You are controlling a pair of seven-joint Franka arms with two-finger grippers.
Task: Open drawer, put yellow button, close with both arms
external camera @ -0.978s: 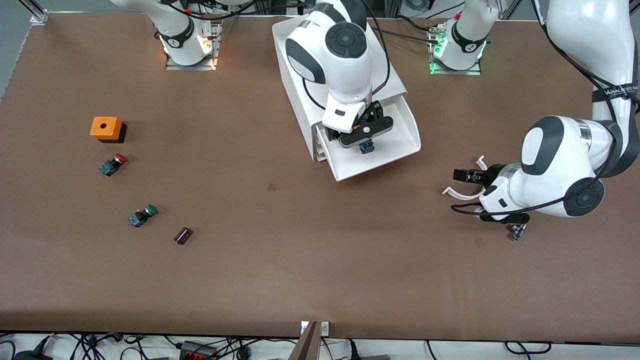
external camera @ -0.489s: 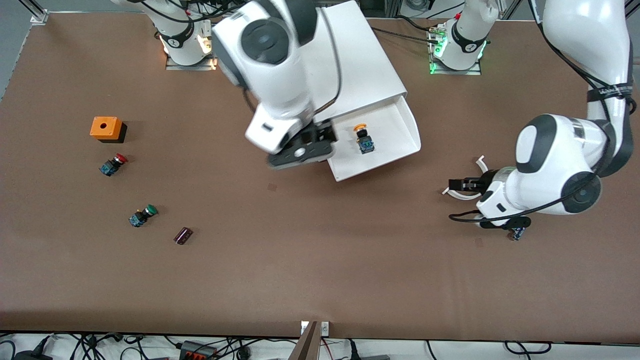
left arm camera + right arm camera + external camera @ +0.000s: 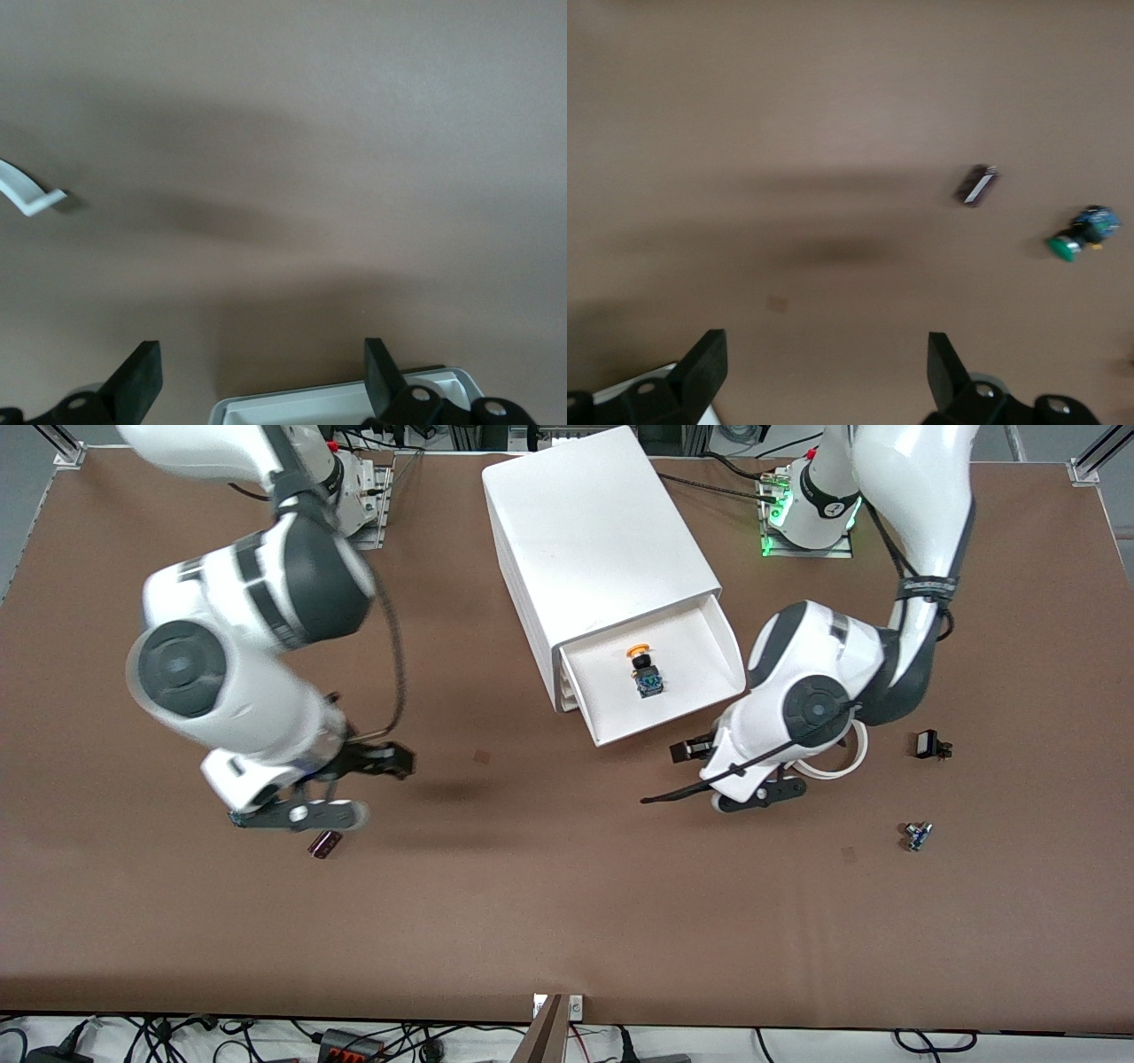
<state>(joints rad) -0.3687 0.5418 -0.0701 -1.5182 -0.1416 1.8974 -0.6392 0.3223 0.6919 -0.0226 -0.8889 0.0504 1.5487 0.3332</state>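
The top drawer (image 3: 611,724) of the white cabinet (image 3: 594,531) is pulled out. The yellow button (image 3: 645,670) lies in it on its side, free of both grippers. My left gripper (image 3: 687,750) is open and empty, well above the table next to the drawer's front corner. In the left wrist view it (image 3: 261,381) is open, with the drawer's rim (image 3: 337,403) between its fingers. My right gripper (image 3: 394,760) is open and empty over the table toward the right arm's end, well away from the cabinet. It (image 3: 824,372) is also open in the right wrist view.
A dark purple part (image 3: 324,844) lies under the right hand. The right wrist view shows it (image 3: 976,186) and the green button (image 3: 1076,237). A white curved piece (image 3: 842,766), a black part (image 3: 928,744) and a small blue part (image 3: 917,835) lie near the left arm.
My right gripper let go of the yellow button in the drawer and swung away toward the right arm's end. My left arm moved in toward the drawer's front corner.
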